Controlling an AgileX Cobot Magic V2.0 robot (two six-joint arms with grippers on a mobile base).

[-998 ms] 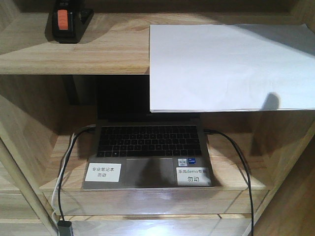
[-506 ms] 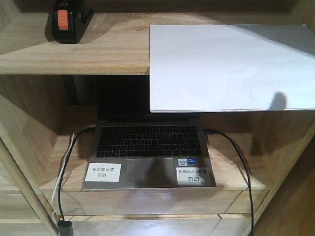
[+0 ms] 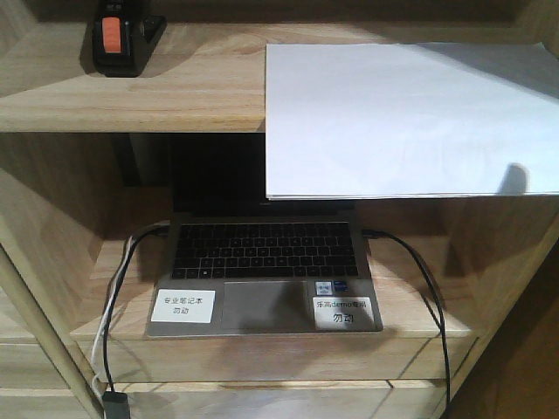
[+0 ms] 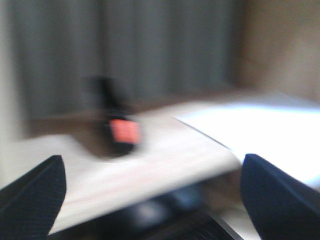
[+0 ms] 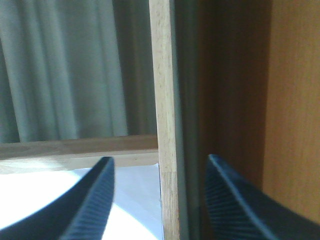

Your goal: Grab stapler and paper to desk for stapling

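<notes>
The black stapler with its orange-red patch stands at the left of the upper shelf. The white paper lies on the right of that shelf, and its front edge overhangs. In the blurred left wrist view the stapler is ahead and the paper is to the right. My left gripper is open and short of the shelf edge. My right gripper is open too, with the shelf's upright post between its fingers and the paper below left. The desk is out of view.
An open laptop with white stickers sits on the lower shelf, under the overhanging paper. Black cables run from both its sides. A brown panel stands right of the post, with grey curtains behind.
A dark shadow on the paper's lower right edge has slid to the right. The stapler, paper and laptop have stayed put.
</notes>
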